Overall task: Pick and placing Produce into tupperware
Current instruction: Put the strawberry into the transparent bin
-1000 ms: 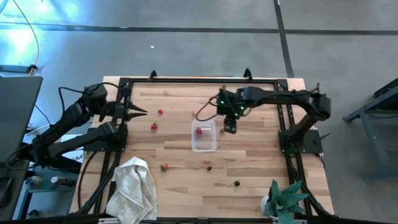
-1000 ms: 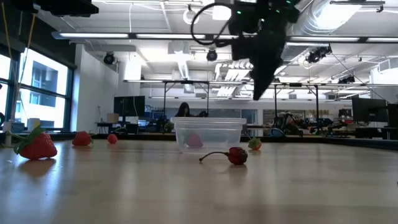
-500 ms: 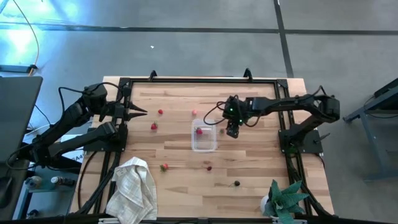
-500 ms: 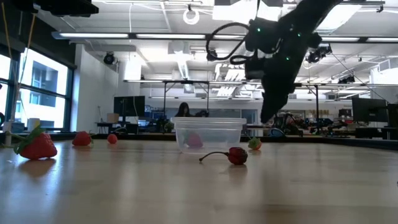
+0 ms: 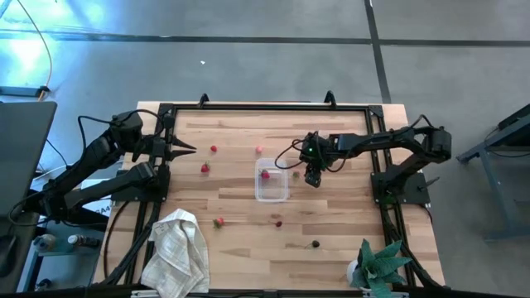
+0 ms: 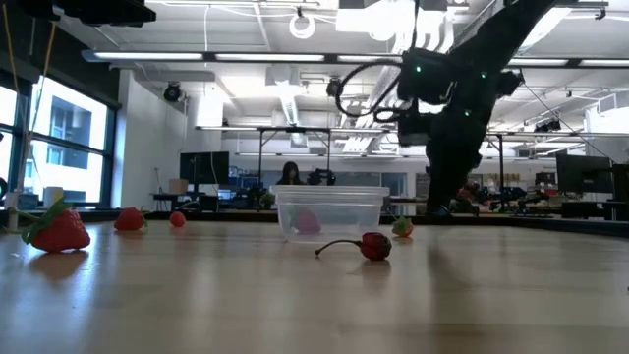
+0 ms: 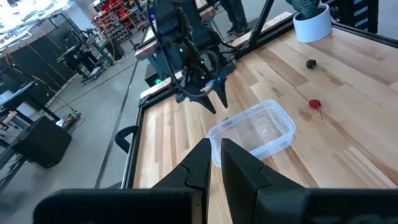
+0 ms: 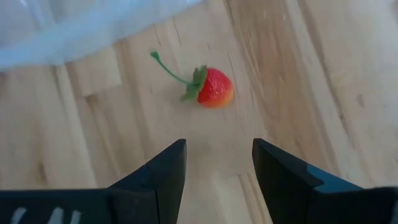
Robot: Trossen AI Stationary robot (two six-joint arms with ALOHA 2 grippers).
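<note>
One strawberry lies on the surface just right of the tupperware, at twelve o'clock ahead of the right gripper, its jaws partly open and empty, while the left gripper waits shut.

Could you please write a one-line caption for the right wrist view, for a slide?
Open right gripper poised above a small red strawberry on the wooden table, beside the clear tupperware.
</note>
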